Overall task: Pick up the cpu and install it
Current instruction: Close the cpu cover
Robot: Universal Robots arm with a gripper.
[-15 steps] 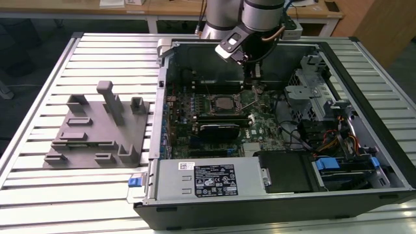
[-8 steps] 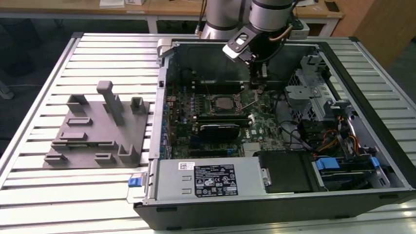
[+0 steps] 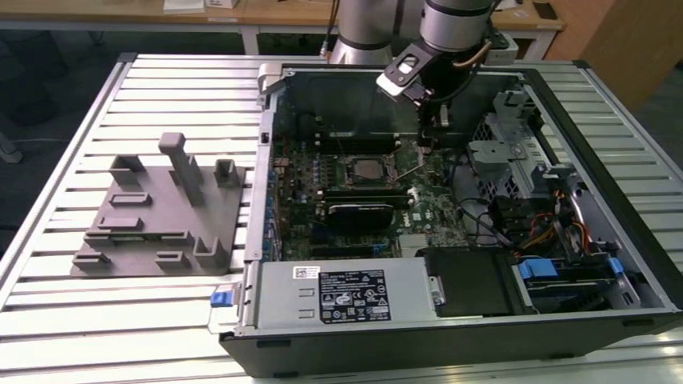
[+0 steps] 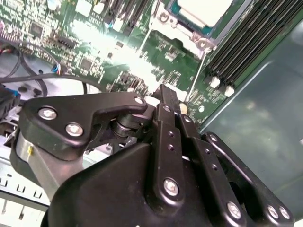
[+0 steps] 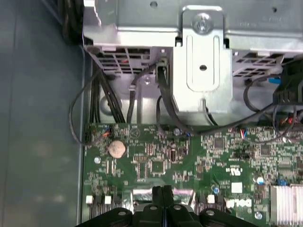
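Observation:
The cpu (image 3: 369,168) lies flat in the motherboard socket inside the open computer case, its silvery top up. It also shows in the second wrist view as the cpu (image 4: 203,9), framed by the metal socket. My gripper (image 3: 426,146) hangs over the green board, just toward the exterior view's right of the socket and apart from the chip. Its black fingers are shut together with nothing between them, seen in both wrist views as the gripper (image 4: 166,91) (image 5: 163,190). A thin metal socket lever (image 4: 201,66) runs from the socket toward the fingertips.
A grey fixture block (image 3: 160,212) sits on the slatted table at the exterior view's left of the case. Inside the case are a power supply (image 3: 341,292), a drive cage (image 3: 513,136), loose cables (image 5: 102,104), a metal bracket (image 5: 202,61) and memory slots (image 4: 255,42).

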